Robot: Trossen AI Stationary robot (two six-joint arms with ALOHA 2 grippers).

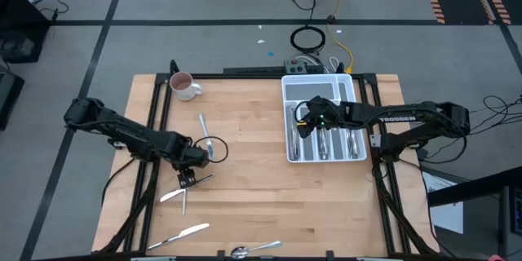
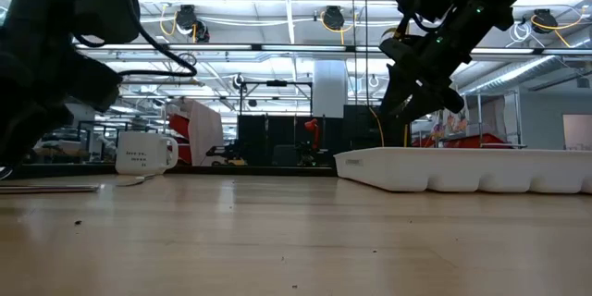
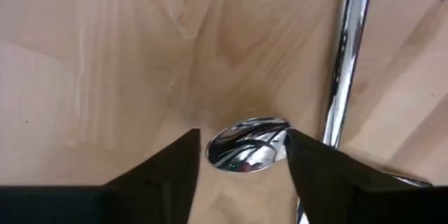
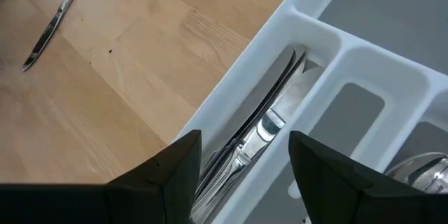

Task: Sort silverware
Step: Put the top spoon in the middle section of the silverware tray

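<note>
Loose silverware lies flat on the wooden table: two crossed pieces [image 1: 184,189] under my left gripper [image 1: 187,179], one more piece just beyond it, a knife [image 1: 184,233] and a spoon [image 1: 254,249] near the near edge. In the left wrist view my left gripper [image 3: 243,155] is open, pointing down, with its fingers on either side of a shiny rounded end [image 3: 248,144], next to a long shaft [image 3: 346,49]. My right gripper [image 1: 303,122] is open and empty, hovering over the white tray's [image 1: 287,90] left slot, where knives [image 4: 262,129] lie.
A white-and-pink mug [image 1: 184,86] stands near the table's far left corner. The tray's other slots hold more silverware [image 1: 334,141]. Bare wood stretches between the tray and the loose pieces. A black frame runs along the table's edges.
</note>
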